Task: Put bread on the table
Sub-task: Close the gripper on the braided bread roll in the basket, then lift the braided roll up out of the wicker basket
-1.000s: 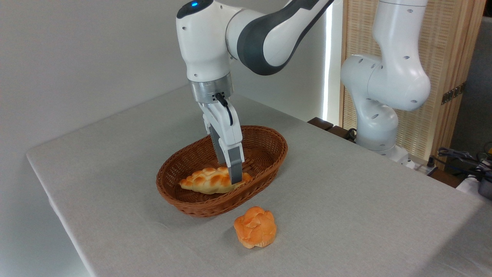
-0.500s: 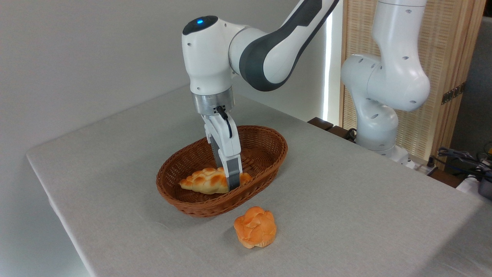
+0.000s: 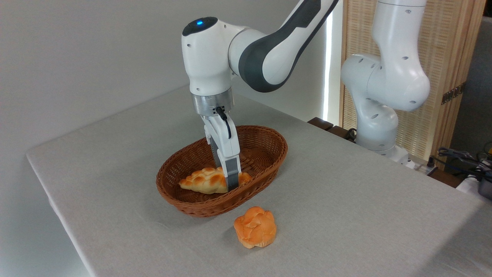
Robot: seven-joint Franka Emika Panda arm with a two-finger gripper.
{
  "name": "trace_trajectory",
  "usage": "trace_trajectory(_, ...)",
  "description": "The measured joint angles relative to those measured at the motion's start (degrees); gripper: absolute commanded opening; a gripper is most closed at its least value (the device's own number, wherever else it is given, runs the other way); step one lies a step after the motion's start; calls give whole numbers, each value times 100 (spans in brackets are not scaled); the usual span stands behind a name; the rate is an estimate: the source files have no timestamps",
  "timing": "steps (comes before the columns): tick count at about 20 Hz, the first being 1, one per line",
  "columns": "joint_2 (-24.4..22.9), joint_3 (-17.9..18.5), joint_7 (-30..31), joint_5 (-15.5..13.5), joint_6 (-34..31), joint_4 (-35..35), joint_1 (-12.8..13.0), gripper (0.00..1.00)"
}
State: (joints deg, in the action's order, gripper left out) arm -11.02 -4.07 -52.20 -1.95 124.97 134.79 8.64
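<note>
The bread (image 3: 209, 181) lies in the wicker basket (image 3: 265, 169) on the table (image 3: 346, 200), stretching toward nine o'clock from the gripper (image 3: 231, 184), whose fingers straddle its right part; grip unclear.

Scene evenly and brightly lit, diffuse. A blown-out daylight strip (image 3: 328, 61) is seen behind the arm (image 3: 269, 42), beside the slatted screen (image 3: 442, 69). Soft shadows are cast on the table (image 3: 346, 192) left and front of the basket (image 3: 265, 169) and under the bun (image 3: 255, 226). Mild sheen on arm shells. Focus sharp throughout; clutter far right of the basket slightly soft. No distortion noted.
</note>
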Motion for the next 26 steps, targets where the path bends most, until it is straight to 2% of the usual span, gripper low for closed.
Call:
trace_trajectory(14, -41, 4, 4, -9, -74, -70, 20, 38)
trace_trajectory(19, -130, 39, 77, -216, -849, -541, 18, 38)
trace_trajectory(22, -197, 137, 115, -234, -1485, -883, 0, 39)
trace_trajectory(26, -504, 875, 107, -229, -2289, -1402, -31, 42)
